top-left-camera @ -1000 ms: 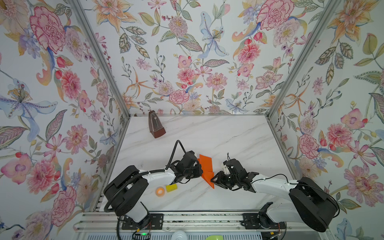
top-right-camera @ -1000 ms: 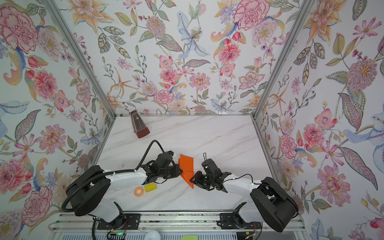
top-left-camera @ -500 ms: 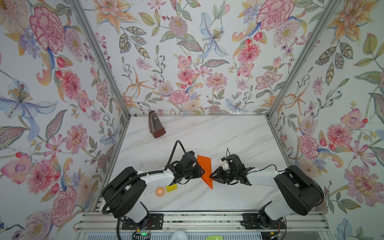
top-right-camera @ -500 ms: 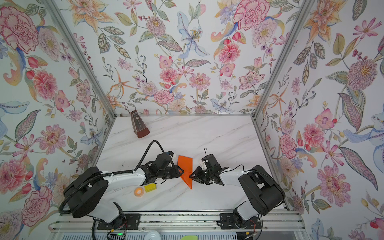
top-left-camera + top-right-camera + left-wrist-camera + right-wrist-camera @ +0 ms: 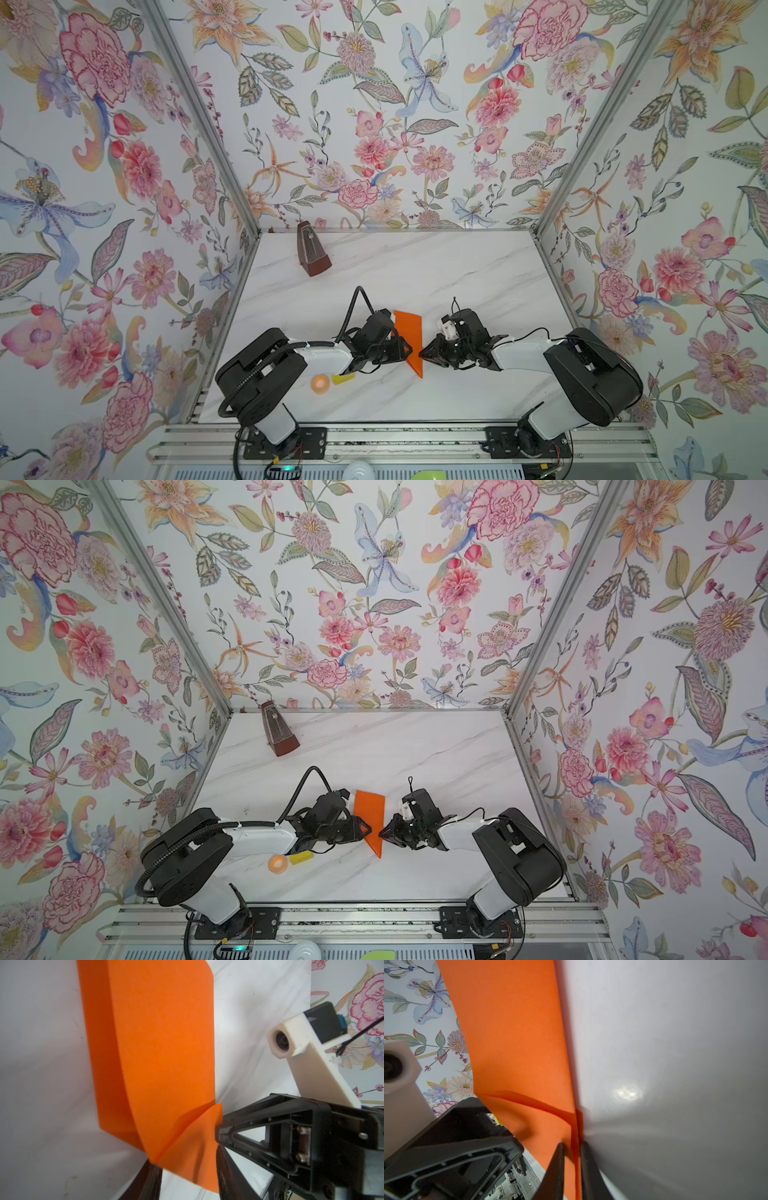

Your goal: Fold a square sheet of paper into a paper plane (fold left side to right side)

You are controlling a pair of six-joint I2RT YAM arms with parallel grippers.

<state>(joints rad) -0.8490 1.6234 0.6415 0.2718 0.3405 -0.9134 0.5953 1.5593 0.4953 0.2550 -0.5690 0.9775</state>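
The square sheet of paper (image 5: 409, 336) (image 5: 370, 816) is bright orange and folded into a narrow pointed shape. It stands partly raised off the marble table (image 5: 457, 282) between my two grippers. My left gripper (image 5: 410, 351) (image 5: 188, 1178) is open, and a creased corner of the paper (image 5: 162, 1043) hangs loose between its spread fingers. My right gripper (image 5: 420, 354) (image 5: 572, 1147) meets the sheet from the opposite side. Its fingers stand close together around the folded edge of the paper (image 5: 517, 1043). No finished paper plane shows.
A brown metronome (image 5: 311, 255) stands at the back left of the table. An orange tape ring (image 5: 320, 383) and a small yellow block (image 5: 344, 378) lie beside the left arm near the front. Floral walls enclose three sides.
My left gripper has opened and let go of the paper. My right gripper has moved in to the sheet and narrowed its jaws around the edge. The paper looks about as wide as before.
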